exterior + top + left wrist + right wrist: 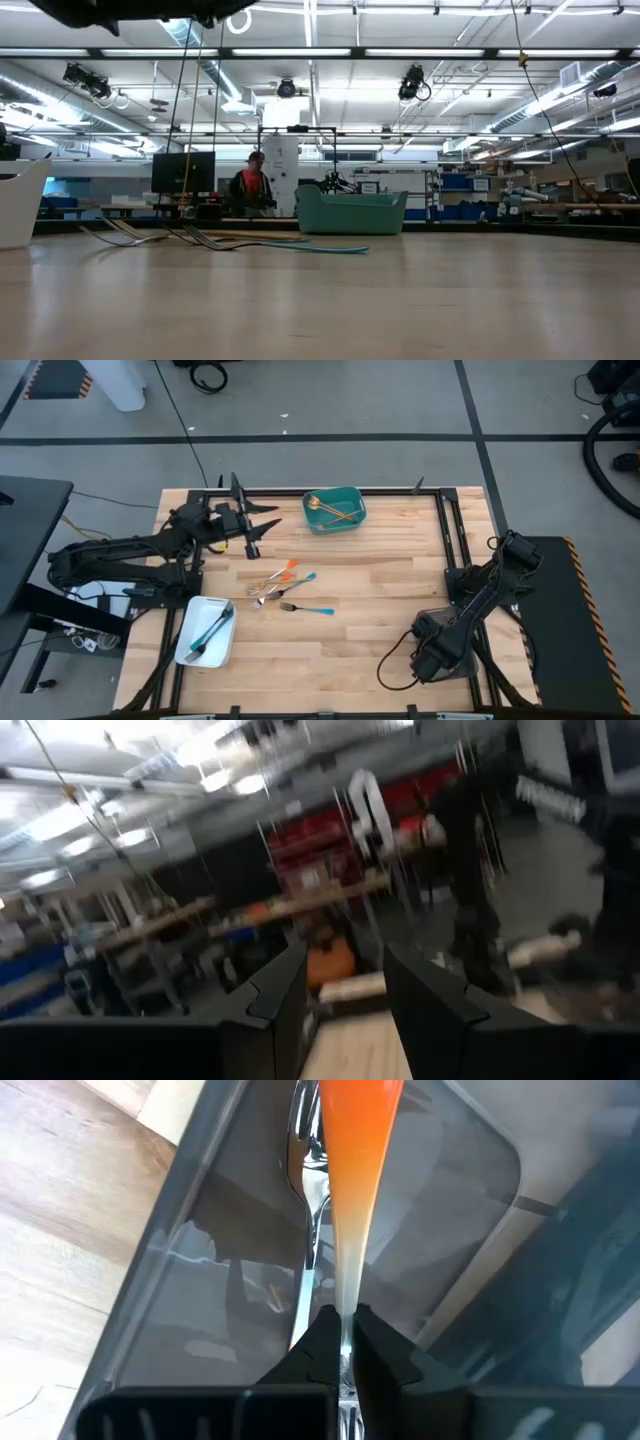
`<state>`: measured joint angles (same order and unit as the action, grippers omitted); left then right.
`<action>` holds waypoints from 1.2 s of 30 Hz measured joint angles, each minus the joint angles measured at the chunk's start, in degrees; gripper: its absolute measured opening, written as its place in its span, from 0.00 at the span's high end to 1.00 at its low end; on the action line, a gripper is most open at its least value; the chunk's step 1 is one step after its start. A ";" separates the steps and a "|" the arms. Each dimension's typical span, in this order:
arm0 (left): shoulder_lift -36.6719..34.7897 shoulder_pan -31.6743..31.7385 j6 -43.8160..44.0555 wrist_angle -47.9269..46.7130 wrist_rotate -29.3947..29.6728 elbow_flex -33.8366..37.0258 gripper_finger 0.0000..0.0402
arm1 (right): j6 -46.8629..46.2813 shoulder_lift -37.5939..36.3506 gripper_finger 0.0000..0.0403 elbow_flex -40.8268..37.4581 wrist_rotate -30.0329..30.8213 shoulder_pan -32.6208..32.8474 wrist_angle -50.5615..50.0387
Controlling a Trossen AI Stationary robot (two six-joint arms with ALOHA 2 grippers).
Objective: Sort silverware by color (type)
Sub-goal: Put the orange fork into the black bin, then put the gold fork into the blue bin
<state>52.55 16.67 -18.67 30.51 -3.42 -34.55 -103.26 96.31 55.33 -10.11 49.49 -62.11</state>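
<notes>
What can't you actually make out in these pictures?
High view: the right arm covers the right gripper and the grey tray.
Right wrist view: fingers hide part of the head of the orange-handled fork.
Low view: the loose silverware lies too flat to count.

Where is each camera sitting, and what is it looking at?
High view: above the table, looking straight down; both arms show.
Low view: at tabletop height, looking level across at the teal tray and room; no gripper shows.
Left wrist view: on the left arm, looking past the open left gripper into the room.
Right wrist view: on the right arm, right gripper shut on an orange-handled utensil over a grey tray.
Shared: high and low views both show the teal tray.
</notes>
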 joint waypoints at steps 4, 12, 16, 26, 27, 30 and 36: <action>0.84 -0.40 -1.36 -4.22 0.00 -1.11 0.65 | 0.67 0.00 0.94 -0.02 -0.45 -0.25 0.03; 0.71 -1.90 -3.18 -3.85 -0.73 -1.13 0.65 | 1.46 0.00 0.85 -0.02 -1.82 -0.28 0.34; 0.71 -3.31 -3.48 -3.24 -0.81 -1.13 0.65 | 1.88 0.00 0.77 0.00 -2.36 -0.45 0.32; 0.71 -3.67 -0.14 -4.52 0.66 -1.13 0.65 | 3.55 -5.94 0.71 0.04 -2.77 -3.01 -0.63; 0.71 -3.61 -0.09 -4.95 0.70 -1.13 0.65 | 3.47 -6.71 0.71 0.04 -2.52 -3.25 -1.00; 0.71 -3.61 0.00 -6.34 1.11 -1.13 0.65 | 3.41 -8.68 0.71 0.07 -2.14 -3.89 -1.56; 0.71 -3.61 0.06 -10.40 1.20 -1.13 0.65 | 3.41 -12.31 0.72 0.07 -1.98 -4.85 -3.19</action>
<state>53.25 13.06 -18.61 20.10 -2.22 -35.68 -99.85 84.00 55.40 -12.10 44.64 -65.30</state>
